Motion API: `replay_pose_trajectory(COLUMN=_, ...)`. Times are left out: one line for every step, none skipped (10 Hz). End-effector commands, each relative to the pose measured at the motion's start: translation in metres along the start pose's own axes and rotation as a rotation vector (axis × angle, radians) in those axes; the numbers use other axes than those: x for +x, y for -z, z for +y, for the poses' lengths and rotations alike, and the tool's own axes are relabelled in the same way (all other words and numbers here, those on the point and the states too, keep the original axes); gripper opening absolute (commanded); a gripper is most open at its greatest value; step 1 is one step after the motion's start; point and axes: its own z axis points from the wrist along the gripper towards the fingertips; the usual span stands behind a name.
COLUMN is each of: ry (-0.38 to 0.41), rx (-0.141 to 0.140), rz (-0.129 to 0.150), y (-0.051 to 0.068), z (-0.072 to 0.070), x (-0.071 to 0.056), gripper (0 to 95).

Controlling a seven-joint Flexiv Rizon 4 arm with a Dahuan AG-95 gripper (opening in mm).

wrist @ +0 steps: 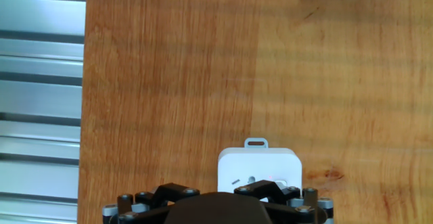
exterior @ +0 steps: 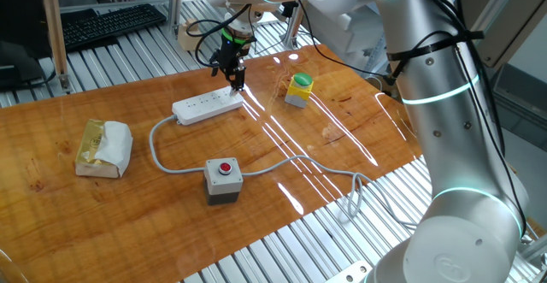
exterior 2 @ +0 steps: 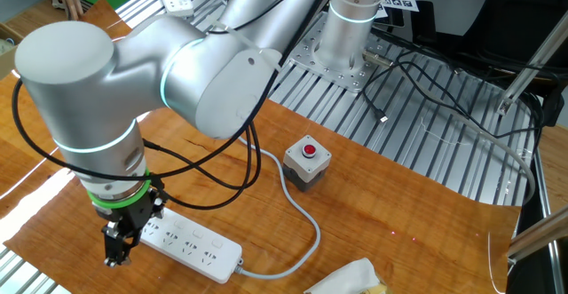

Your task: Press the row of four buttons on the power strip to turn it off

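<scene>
Power strip (exterior: 208, 105) is lying flat on the wooden table (exterior: 359, 138), at 11 o'clock from the grey box with the red button (exterior: 224, 180), cable (exterior: 167, 159) trailing from its left end. Gripper (exterior: 237, 79) is pointing down over the strip's right end, jaws standing fully apart, holding nothing. Contact with the four buttons: cannot tell.

Glossy varnished wood tabletop (exterior: 342, 138); smooth white plastic power strip (exterior: 208, 105); ribbed metal bench (exterior: 282, 249).
</scene>
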Motion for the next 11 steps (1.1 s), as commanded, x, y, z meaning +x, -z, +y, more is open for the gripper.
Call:
replay_pose_trajectory(ry=0.004, rx=0.001, rz=-0.001, y=-0.0006, z=0.0008, x=-0.0004, gripper=95.0)
replay_pose_trajectory(ry=0.005, rx=0.002, rz=-0.001, y=-0.0008, z=0.0006, x=-0.0006, gripper=95.0)
replay_pose_trajectory(ry=0.005, rx=0.004, rz=0.000, y=-0.0009, z=0.0005, x=-0.0005, gripper=95.0)
replay_pose_trajectory(ry=0.006, rx=0.005, rz=0.000, y=-0.0010, z=0.0004, x=-0.0005, gripper=95.0)
replay_pose_trajectory(ry=0.007, rx=0.007, rz=-0.001, y=-0.0010, z=0.0004, x=-0.0005, gripper=95.0)
replay_pose_trajectory(ry=0.005, rx=0.009, rz=0.001, y=-0.0011, z=0.0003, x=-0.0003, gripper=95.0)
replay_pose_trajectory(ry=0.007, rx=0.009, rz=-0.001, y=-0.0012, z=0.0003, x=-0.0002, gripper=95.0)
replay_pose_trajectory(ry=0.006, rx=0.010, rz=-0.001, y=-0.0012, z=0.0002, x=-0.0002, gripper=95.0)
replay_pose_trajectory(ry=0.004, rx=0.012, rz=0.000, y=-0.0013, z=0.0002, x=-0.0002, gripper=95.0)
replay_pose_trajectory(ry=0.007, rx=0.012, rz=-0.001, y=-0.0013, z=0.0002, x=-0.0001, gripper=95.0)
replay_pose_trajectory(ry=0.008, rx=0.013, rz=-0.002, y=-0.0013, z=0.0001, x=-0.0002, gripper=95.0)
